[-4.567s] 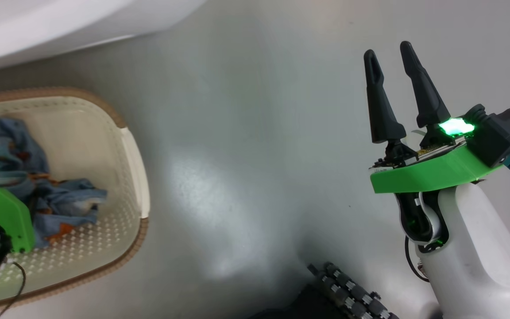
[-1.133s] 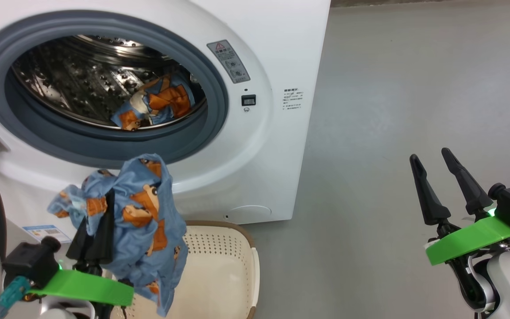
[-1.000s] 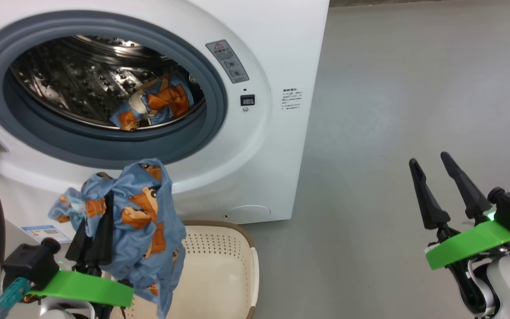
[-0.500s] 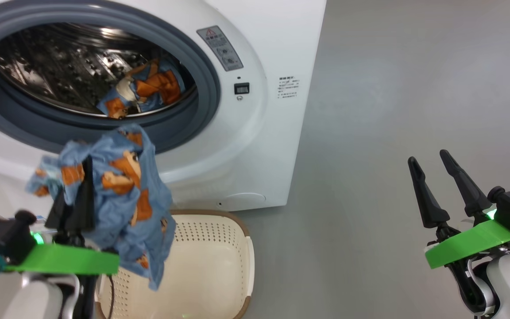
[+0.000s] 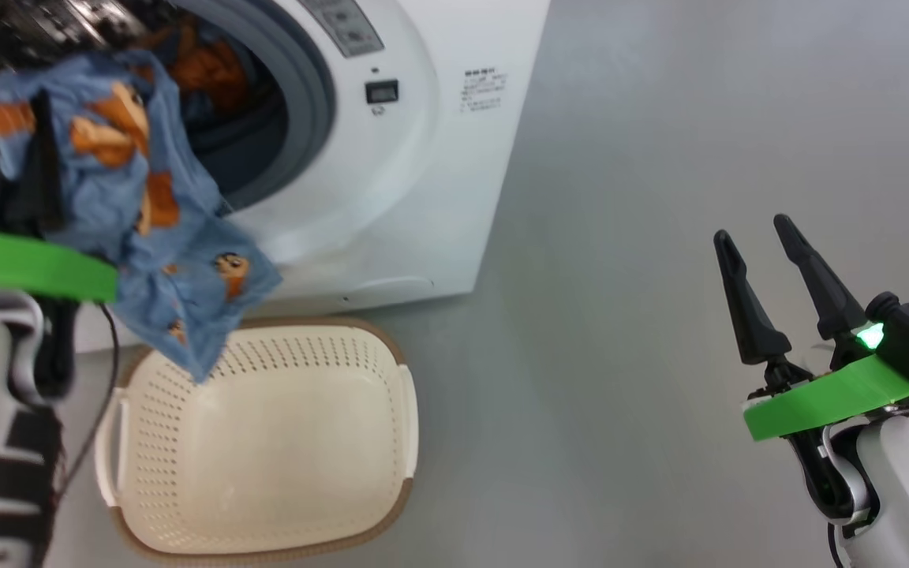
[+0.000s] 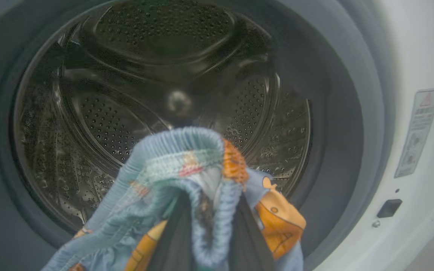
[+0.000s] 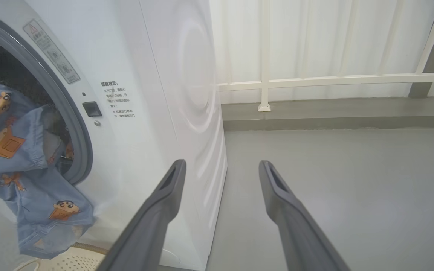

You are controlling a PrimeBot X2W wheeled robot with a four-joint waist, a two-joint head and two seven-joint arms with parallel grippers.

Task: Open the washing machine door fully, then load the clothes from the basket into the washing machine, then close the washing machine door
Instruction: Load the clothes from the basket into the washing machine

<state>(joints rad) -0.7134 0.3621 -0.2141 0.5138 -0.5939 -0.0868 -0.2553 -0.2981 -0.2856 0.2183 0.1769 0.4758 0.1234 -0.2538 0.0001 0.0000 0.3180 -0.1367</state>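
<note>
1. I see the clothes (image 5: 147,197) in light blue, printed with orange-brown cartoon boys.
2. The basket (image 5: 304,359) is cream with dotted perforations and a brown rim.
3. The washing machine (image 5: 439,158) is white, its gasket (image 5: 308,102) grey.
4. My right gripper (image 5: 750,226) has black fingers (image 5: 745,315) on a green mount (image 5: 817,394).

The clothes (image 5: 147,197) are soft matt cloth with a ribbed elastic band. The drum (image 6: 100,120) is shiny perforated metal, the gasket (image 6: 337,124) matt grey rubber, the washing machine (image 5: 423,173) glossy white. The basket (image 5: 304,367) is matt perforated plastic, the floor (image 5: 620,276) smooth.
</note>
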